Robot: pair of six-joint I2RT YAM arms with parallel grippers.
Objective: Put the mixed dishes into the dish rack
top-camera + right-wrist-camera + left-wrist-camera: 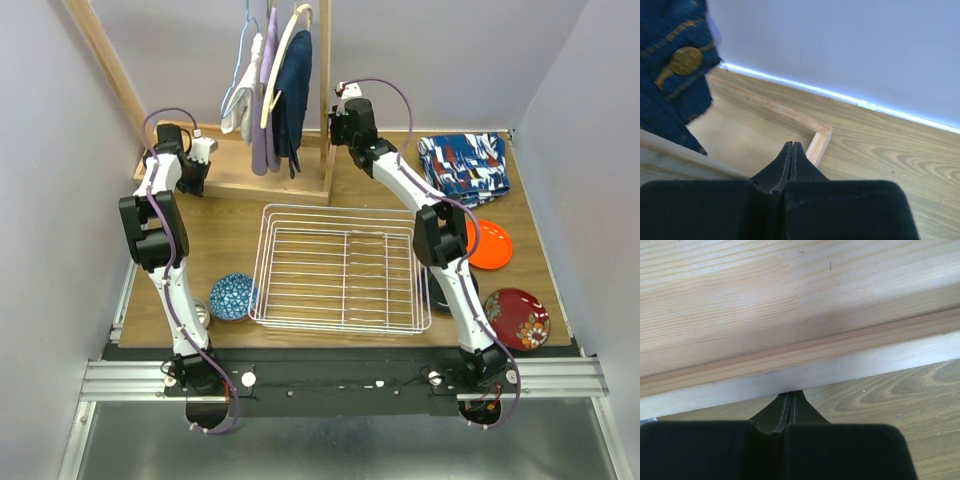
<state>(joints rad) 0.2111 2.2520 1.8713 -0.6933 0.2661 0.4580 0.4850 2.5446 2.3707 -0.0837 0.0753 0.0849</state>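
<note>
The white wire rack (340, 268) sits back toward the arm bases, between both grippers. The wooden tray (790, 300) lies just ahead of the left gripper (790, 396), whose fingers are pressed together and empty. The right gripper (791, 146), likewise pinched together, hangs over the tray's corner. The orange plate (492, 245) and dark red plate (520, 318) lie nearer the arm bases than the right gripper, the blue bowl (232, 296) nearer them than the left.

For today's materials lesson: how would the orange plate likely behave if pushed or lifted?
The orange plate lies flat on the table, so it would probably slide rather than roll or tip. Its sheen suggests a stiff, possibly slippery surface. Its low edge may be hard to pinch.
</note>
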